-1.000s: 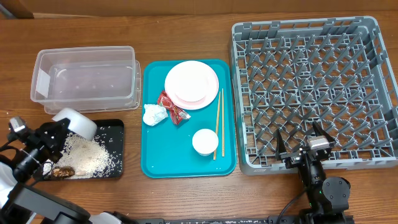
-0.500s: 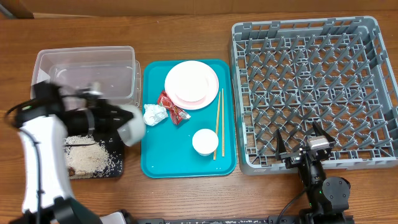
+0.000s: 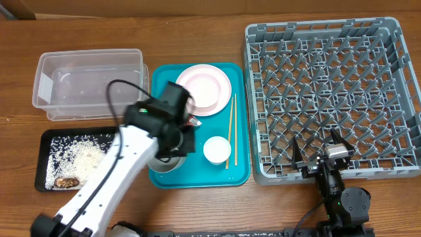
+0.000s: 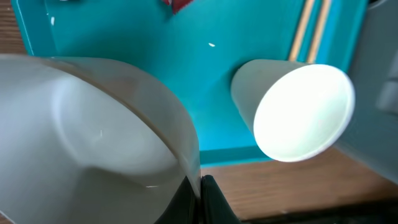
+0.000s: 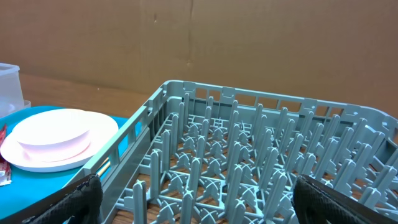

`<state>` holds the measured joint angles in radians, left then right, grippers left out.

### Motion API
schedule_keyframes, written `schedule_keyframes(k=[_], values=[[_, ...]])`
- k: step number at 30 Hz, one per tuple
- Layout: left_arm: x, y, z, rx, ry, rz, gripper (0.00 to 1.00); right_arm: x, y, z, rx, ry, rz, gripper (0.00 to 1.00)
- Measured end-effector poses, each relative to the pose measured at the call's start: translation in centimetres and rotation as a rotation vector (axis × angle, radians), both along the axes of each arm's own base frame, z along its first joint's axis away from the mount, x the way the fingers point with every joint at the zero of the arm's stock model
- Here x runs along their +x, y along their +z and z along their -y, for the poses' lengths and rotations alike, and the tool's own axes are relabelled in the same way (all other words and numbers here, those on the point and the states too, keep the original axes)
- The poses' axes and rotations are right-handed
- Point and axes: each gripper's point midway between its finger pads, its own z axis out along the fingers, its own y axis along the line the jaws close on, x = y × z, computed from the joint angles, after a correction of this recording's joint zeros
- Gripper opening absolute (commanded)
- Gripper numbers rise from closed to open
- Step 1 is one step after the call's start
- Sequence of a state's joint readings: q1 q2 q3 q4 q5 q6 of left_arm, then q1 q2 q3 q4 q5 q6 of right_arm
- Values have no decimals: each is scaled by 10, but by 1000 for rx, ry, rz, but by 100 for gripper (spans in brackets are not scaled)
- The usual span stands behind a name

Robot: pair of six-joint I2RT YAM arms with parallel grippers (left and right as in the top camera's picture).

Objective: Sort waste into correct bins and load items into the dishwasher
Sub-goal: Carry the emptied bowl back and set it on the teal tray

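My left hand (image 4: 200, 200) is pinched shut on the rim of a pale bowl (image 4: 93, 118), over the near left corner of the teal tray (image 3: 204, 172) (the white cup (image 3: 216, 149) sits just right of it). My right hand (image 3: 320, 150) stands apart at the near edge of the grey rack (image 3: 316, 85).
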<state>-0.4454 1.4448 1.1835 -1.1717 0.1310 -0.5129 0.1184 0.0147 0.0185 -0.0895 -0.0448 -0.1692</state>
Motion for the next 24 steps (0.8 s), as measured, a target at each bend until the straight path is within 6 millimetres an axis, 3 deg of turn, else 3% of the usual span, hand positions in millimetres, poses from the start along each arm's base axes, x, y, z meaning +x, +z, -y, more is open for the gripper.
schedule_keyframes(k=[8,13,16,20,24], values=[[4,-28,6,119,-19,-31,4,0,0,0,0,0,1,100],[6,-38,6,137,-10,-55,27,0,0,0,0,0,0,100],[6,-38,12,107,-6,-58,38,0,0,0,0,0,0,100],[11,-31,19,75,-2,-46,37,0,0,0,0,0,0,100],[30,-11,26,53,2,27,39,0,0,0,0,0,1,100]])
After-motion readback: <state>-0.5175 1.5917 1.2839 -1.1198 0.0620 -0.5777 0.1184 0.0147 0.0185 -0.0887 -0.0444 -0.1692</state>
